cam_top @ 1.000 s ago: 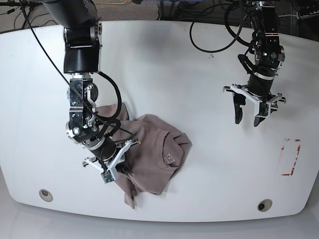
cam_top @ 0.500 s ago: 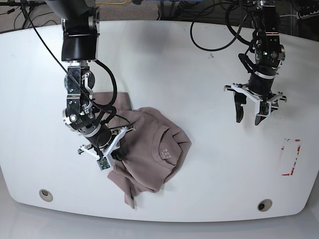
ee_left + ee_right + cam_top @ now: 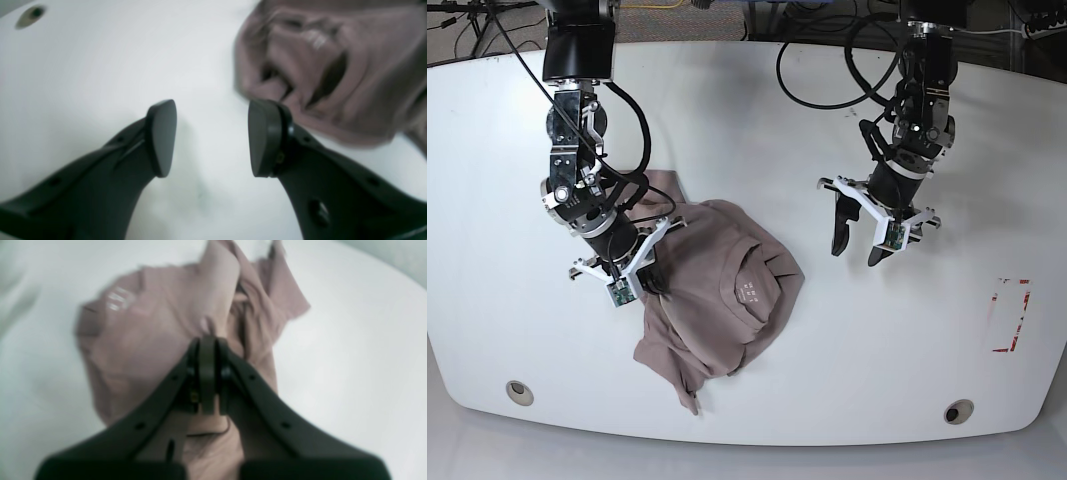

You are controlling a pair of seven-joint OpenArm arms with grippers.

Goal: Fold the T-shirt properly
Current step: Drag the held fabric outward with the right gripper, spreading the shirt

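On the base view's left, the right pincer (image 3: 649,277) is clamped tight on a fold of the T-shirt (image 3: 727,300), which lies crumpled on the white worktop (image 3: 757,130) near its front edge, stretching from that pincer rightward and down. The left pincer (image 3: 860,238) hangs open and empty to the shirt's right, near but apart; the cloth's closest edge lies just off its left fingertip. Compared with a second ago, the right arm has dragged the shirt upward, and the left arm has swung in toward it.
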